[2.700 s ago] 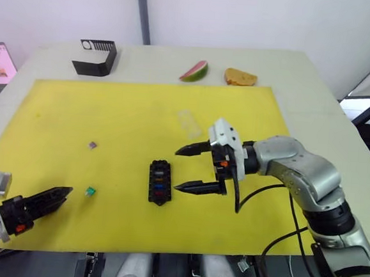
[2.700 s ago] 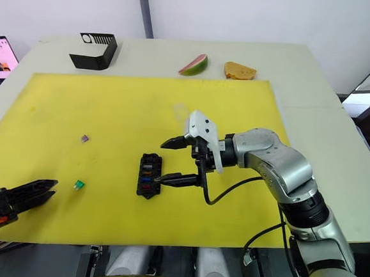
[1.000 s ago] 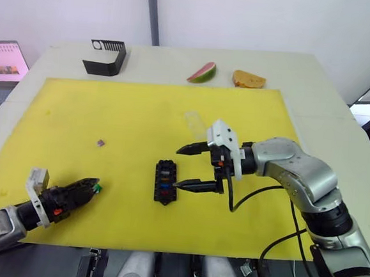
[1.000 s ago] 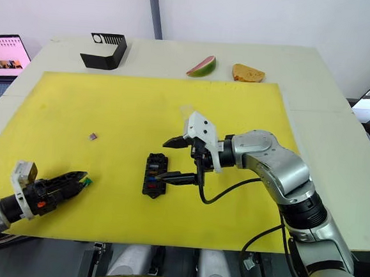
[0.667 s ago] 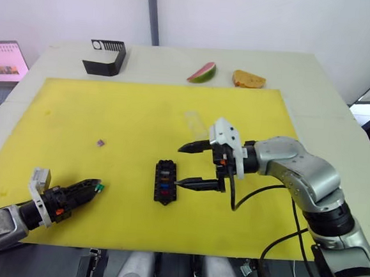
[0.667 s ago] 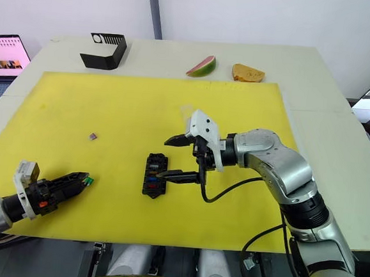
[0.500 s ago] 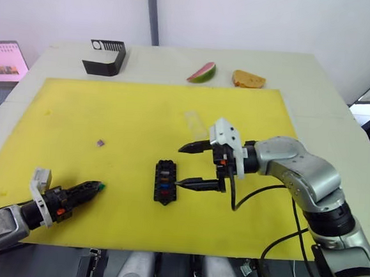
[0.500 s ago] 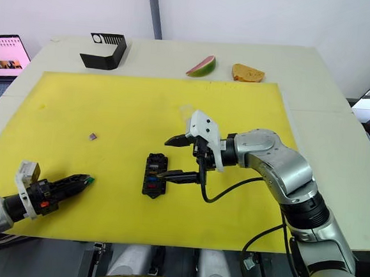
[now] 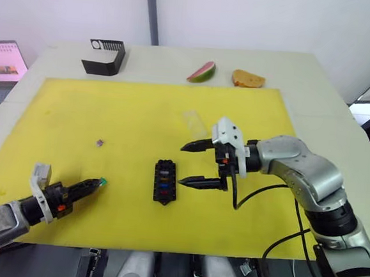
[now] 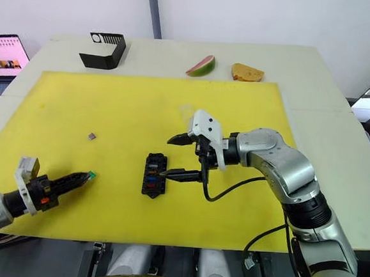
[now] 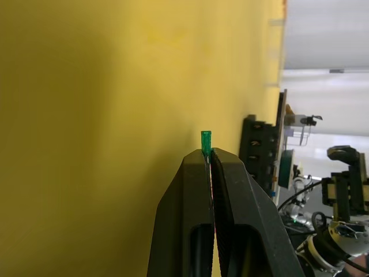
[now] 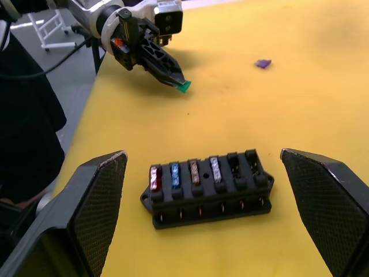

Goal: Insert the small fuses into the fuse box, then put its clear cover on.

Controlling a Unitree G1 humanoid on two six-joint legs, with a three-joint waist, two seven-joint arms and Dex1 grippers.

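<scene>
My left gripper (image 9: 98, 183) is shut on a small green fuse (image 11: 206, 141), which sticks out of its tips close over the yellow mat (image 9: 142, 109) at the front left. The black fuse box (image 12: 207, 187) lies mid-mat with red, blue, brown and clear grey fuses in a row and two slots empty. My right gripper (image 9: 183, 164) hovers open just right of the box, one finger (image 12: 98, 196) on either side of it in the right wrist view. A purple fuse (image 9: 100, 143) lies loose on the mat, farther back on the left. The clear cover (image 9: 191, 120) lies faintly visible behind the right gripper.
A black bracket with white stripes (image 9: 105, 56) stands at the back left of the table. A watermelon slice (image 9: 202, 71) and a piece of bread (image 9: 248, 79) lie behind the mat. A screen (image 9: 5, 63) sits beyond the table's left edge.
My left gripper has shut on the green fuse. The right gripper has barely moved.
</scene>
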